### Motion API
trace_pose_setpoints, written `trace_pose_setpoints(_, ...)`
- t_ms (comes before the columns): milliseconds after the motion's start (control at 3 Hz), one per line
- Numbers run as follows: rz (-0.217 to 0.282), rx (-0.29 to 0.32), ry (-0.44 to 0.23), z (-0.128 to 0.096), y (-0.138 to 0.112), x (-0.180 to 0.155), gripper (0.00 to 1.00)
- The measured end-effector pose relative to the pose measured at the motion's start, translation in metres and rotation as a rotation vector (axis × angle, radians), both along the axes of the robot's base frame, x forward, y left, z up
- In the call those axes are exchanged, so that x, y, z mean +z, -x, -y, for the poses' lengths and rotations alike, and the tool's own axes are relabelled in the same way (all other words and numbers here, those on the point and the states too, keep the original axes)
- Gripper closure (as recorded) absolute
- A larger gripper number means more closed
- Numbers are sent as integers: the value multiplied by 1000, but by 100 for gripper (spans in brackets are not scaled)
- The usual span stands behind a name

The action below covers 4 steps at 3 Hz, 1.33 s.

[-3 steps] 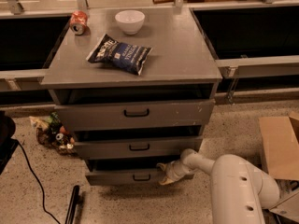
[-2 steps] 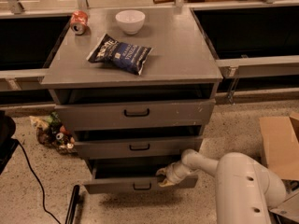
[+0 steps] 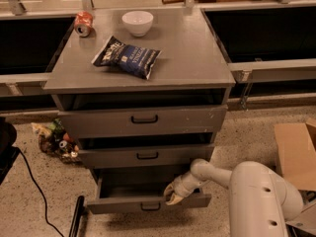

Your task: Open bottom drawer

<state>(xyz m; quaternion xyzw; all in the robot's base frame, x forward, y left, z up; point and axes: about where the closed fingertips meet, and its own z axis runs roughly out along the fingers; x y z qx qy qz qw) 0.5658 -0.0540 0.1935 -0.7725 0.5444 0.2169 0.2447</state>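
Rigidity and some weight we expect of the bottom drawer [image 3: 123, 205], lowest in the cabinet [image 3: 197, 58], partly out. Our gripper [image 3: 173, 196] sits at its front's top edge, beside the black handle [image 3: 150, 207], the surest hold; its jaws are partly open.

Bowl [image 3: 138, 22]: set on the cabinet [image 3: 197, 58], at the back of its top.
Can [image 3: 83, 23]: laid at the cabinet's back left corner.
Chip bag [image 3: 126, 57]: laid on the cabinet top, left of centre.
Bottom drawer [image 3: 118, 205]: drawn out forward at the cabinet's foot.
Gripper [image 3: 173, 195]: placed against that drawer's front, right of the handle [image 3: 149, 207].
Cardboard box [image 3: 295, 154]: set on the floor, right of the cabinet.
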Motion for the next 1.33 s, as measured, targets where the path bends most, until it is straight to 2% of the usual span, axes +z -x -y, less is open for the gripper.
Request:
trace_pose_setpoints(1000, 0, 0, 0, 0, 0, 0, 11)
trace_pose_setpoints(1333, 0, 0, 0, 0, 0, 0, 0)
